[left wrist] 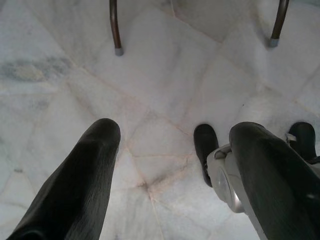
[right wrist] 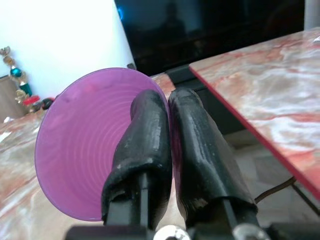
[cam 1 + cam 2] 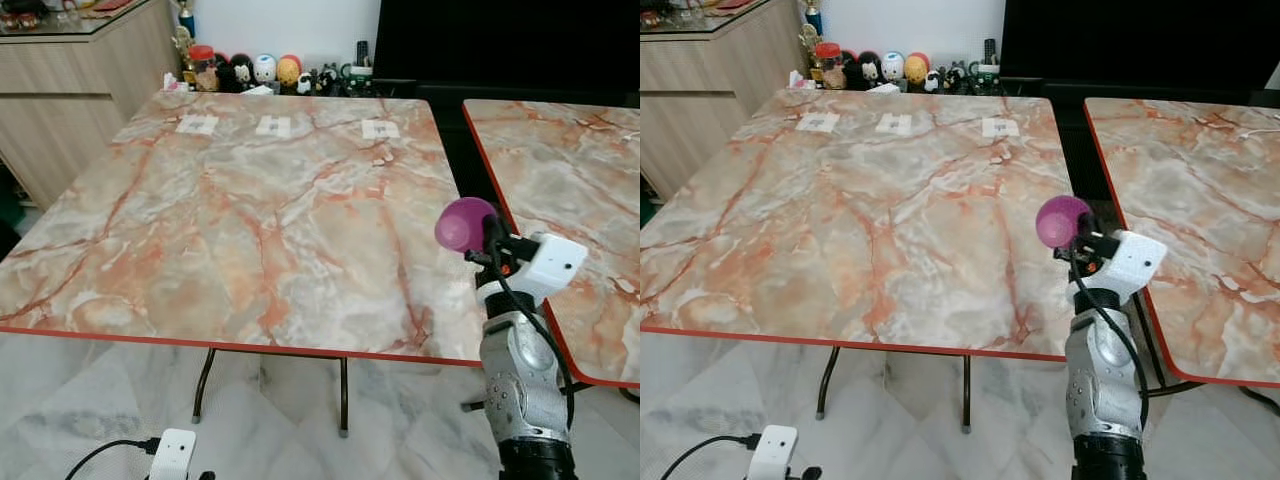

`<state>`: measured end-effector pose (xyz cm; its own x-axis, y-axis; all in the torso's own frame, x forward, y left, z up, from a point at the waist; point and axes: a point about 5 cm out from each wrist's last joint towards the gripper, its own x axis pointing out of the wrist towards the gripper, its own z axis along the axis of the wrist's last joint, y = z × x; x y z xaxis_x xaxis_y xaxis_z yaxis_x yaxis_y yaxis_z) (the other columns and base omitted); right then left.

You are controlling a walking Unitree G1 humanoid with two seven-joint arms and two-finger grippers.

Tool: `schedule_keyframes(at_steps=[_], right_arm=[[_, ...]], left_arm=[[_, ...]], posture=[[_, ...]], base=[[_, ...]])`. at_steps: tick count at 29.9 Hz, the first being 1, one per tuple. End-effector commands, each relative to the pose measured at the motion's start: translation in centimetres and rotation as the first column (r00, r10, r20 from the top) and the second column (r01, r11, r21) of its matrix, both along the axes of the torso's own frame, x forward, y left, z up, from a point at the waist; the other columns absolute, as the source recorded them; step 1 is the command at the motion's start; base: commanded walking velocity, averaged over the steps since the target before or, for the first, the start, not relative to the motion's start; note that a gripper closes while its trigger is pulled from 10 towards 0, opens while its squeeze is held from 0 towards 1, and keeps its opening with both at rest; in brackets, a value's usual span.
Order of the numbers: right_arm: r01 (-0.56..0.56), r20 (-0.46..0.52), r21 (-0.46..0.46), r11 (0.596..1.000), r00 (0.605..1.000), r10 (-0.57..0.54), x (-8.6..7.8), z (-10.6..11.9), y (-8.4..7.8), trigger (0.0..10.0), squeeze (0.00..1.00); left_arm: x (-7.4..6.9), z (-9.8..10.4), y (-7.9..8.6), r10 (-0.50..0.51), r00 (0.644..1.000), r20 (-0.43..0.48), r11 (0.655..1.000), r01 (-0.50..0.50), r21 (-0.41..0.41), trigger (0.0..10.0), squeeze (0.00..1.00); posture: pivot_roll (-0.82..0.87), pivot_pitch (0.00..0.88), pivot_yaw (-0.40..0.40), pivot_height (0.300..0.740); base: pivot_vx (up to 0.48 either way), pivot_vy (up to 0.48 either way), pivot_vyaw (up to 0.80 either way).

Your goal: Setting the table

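A purple plastic bowl (image 3: 463, 223) is held on edge above the right rim of the marble table (image 3: 250, 230), near its front right corner. My right gripper (image 3: 492, 238) is shut on the bowl's rim; in the right wrist view both black fingers (image 2: 150, 130) pinch the purple bowl (image 2: 80, 145), whose ribbed inside faces the camera. Three small white labels (image 3: 273, 126) lie in a row near the table's far edge. My left gripper (image 1: 175, 130) hangs low over the floor with its fingers wide apart and nothing between them.
A second marble table (image 3: 580, 170) stands to the right across a narrow gap. Figurines (image 3: 250, 70) line the far edge by the wall. A wooden cabinet (image 3: 70, 100) is at the left, a dark screen (image 3: 500, 40) behind. Table legs (image 1: 115, 30) stand on the marble floor.
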<state>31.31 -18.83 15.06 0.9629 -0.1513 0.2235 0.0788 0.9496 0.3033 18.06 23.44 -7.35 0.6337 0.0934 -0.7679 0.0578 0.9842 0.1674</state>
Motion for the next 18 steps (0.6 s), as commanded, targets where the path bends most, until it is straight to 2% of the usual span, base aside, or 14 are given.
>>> schedule_keyframes(at_steps=[1,18], right_arm=[[0.04,0.068,-0.018,0.999,0.997,-0.038,-0.1,1.34,-0.7,10.0,0.0],[0.1,0.085,-0.016,0.995,0.992,-0.098,-0.11,1.35,-1.11,10.0,0.0]], left_arm=[[-0.48,-0.36,-0.41,-0.025,0.999,-0.026,1.0,0.025,0.007,10.0,0.0],[-0.64,-0.46,-0.38,-0.03,0.999,-0.039,0.999,0.031,0.01,10.0,0.0]], posture=[[0.06,0.0,-0.043,0.74],[0.06,0.0,-0.045,0.74]], base=[[0.0,-0.412,0.0],[0.0,-0.458,0.0]])
